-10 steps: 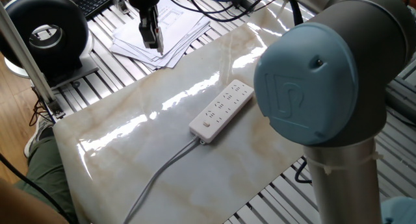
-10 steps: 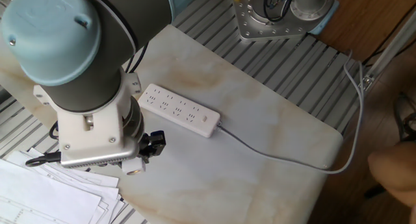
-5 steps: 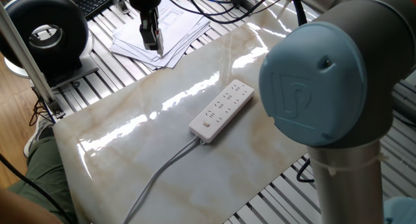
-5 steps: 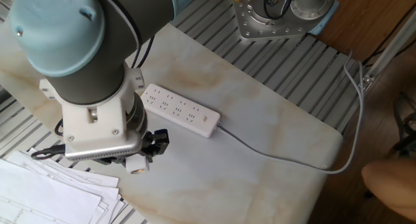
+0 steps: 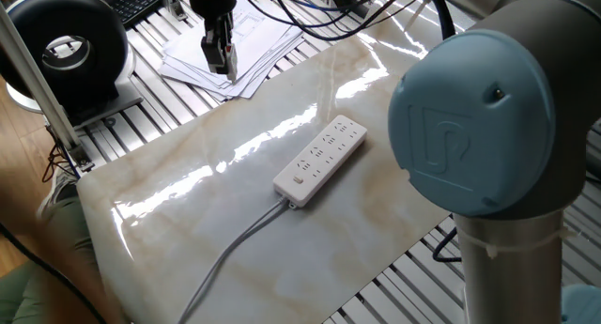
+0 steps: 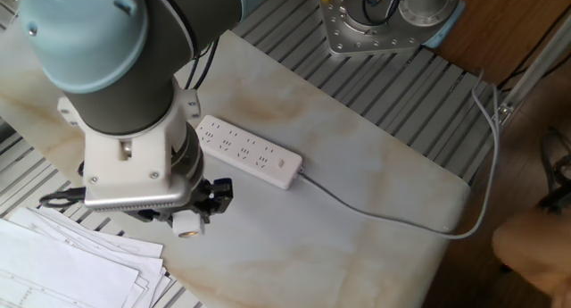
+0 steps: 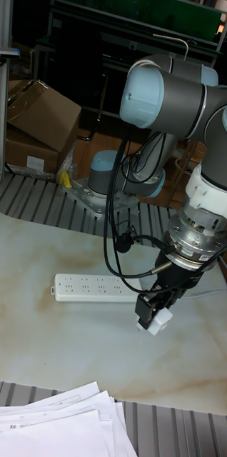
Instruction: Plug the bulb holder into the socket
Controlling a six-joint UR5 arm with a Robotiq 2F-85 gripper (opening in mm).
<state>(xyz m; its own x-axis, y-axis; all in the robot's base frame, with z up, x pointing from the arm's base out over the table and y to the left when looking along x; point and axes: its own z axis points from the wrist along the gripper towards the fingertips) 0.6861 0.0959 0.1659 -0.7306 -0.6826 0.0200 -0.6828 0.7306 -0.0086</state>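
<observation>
Nearest in the tall fixed view lies a stack of papers (image 7: 53,428) at the table's edge, and just past it the marble tabletop (image 7: 49,343). Above that bare stone hangs the gripper (image 7: 153,312), its two fingers closed narrowly on the bulb holder (image 7: 158,322) — a small white block whose round end points downward and slightly outward. It is held off the surface, not resting on it.

Further back lies the socket (image 7: 99,288), a long white power strip flat on the marble, with its long axis running roughly across this view. The gripper sits to the near side of the strip, close to one end of it, so the holder is beside the row of outlets and not over them. In the other fixed view the same relation shows: the holder (image 6: 186,222) hangs apart from the strip (image 6: 248,151), off its long side and toward the end away from the grey cable (image 6: 384,217).

The coming move, as I judge it, is a short sideways carry across the strip's width, then a straight descent — the plug pins are hidden, so whether they line up with the holes cannot be told.
</observation>
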